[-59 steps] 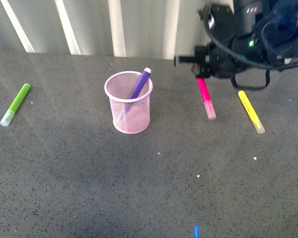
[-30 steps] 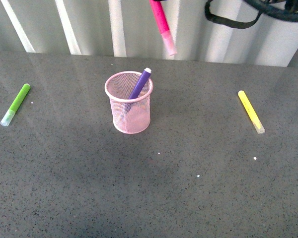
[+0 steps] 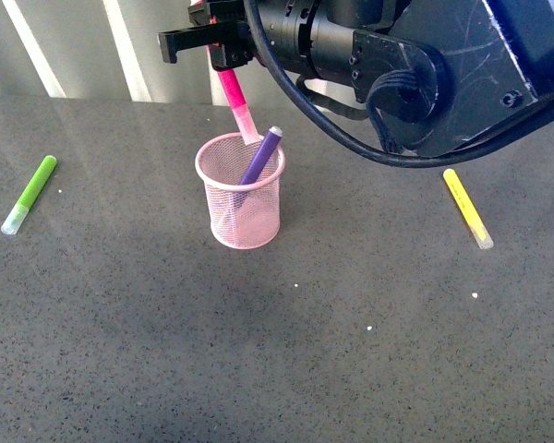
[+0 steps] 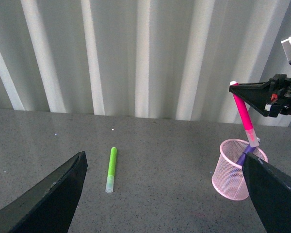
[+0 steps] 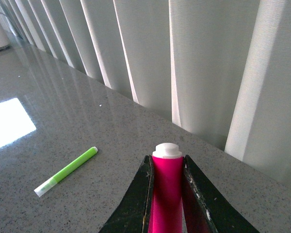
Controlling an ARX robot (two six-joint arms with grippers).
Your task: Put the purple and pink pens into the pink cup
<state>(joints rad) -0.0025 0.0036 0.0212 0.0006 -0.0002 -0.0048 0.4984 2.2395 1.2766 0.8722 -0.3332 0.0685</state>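
Above the pink cup (image 3: 245,194), the R gripper (image 3: 225,57) was clamped on the pink pen (image 3: 239,109), its capped tip at the rim beside the purple pen (image 3: 261,155), which leaned inside. Step in hand: 2nd insertion. Next, prob. lower a bit, then release. L gripper (image 4: 163,156) gaped wide, empty. Count: 1 cup, 4 pens incl. 1 green marker (image 3: 30,194) & 1 yellow marker (image 3: 467,208).

The cup (image 3: 246,208) stands mid-bench (image 3: 258,369) with the first pen (image 3: 261,157) leaning inside. Above it the right pincer (image 3: 222,55) holds the second pen (image 3: 236,101), tip at the rear rim. The left marker (image 3: 30,194) and the right marker (image 3: 466,208) lie well off to either side.
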